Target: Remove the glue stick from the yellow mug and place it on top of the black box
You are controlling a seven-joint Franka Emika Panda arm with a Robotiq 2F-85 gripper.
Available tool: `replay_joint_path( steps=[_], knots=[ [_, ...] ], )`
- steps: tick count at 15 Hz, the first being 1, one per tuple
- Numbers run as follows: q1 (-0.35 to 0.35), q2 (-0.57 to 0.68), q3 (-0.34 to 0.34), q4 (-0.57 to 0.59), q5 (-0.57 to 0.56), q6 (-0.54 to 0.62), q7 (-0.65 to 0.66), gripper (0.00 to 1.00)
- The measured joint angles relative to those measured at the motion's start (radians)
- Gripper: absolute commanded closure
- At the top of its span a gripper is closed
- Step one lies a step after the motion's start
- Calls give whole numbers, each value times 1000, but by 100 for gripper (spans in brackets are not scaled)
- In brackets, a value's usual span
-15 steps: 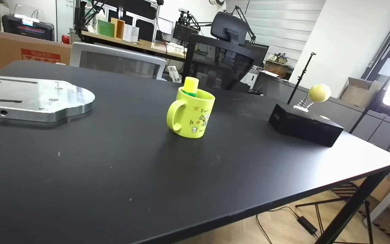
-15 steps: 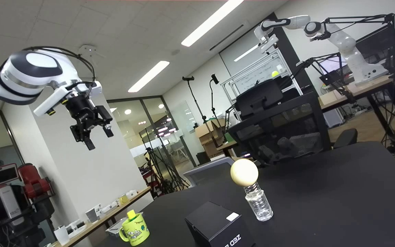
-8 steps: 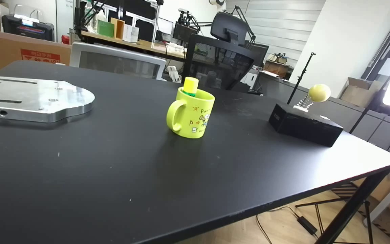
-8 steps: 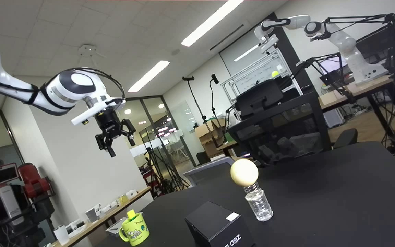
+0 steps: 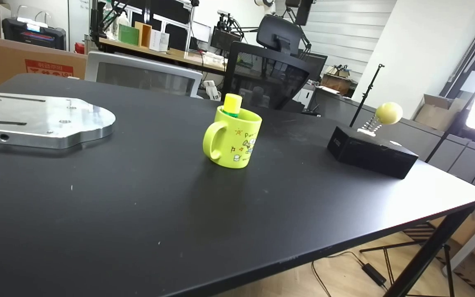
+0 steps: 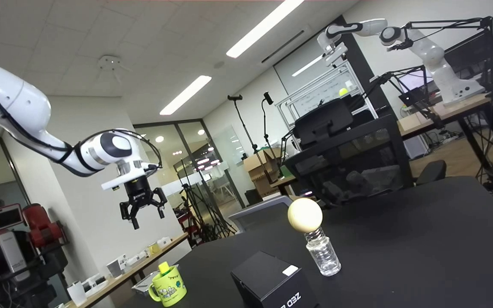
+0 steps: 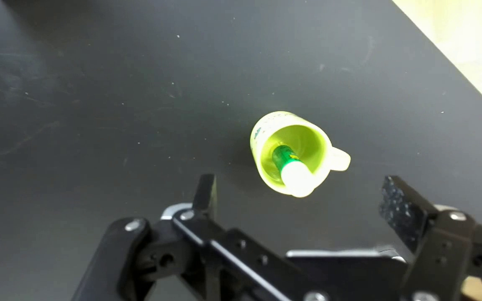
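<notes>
Wrist view: gripper [image 7: 301, 200] spread wide — 2 fingers [image 7: 404, 211] clear of the glue stick [image 7: 293, 170] inside the yellow mug [image 7: 308, 142].

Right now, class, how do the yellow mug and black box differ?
The yellow mug is bright; the black box is dark. The handled mug is round, the box rectangular. The mug is open, holding the glue stick; the box looks closed. Both rest on the table.
</notes>
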Motion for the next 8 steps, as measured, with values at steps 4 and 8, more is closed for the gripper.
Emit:
replay_joint_path(
  steps=[4, 8],
  knots=[
    [44, 102, 12, 64, -6, 19, 0, 0],
    [74, 169, 12, 84, -30, 66, 1, 0]
  ],
)
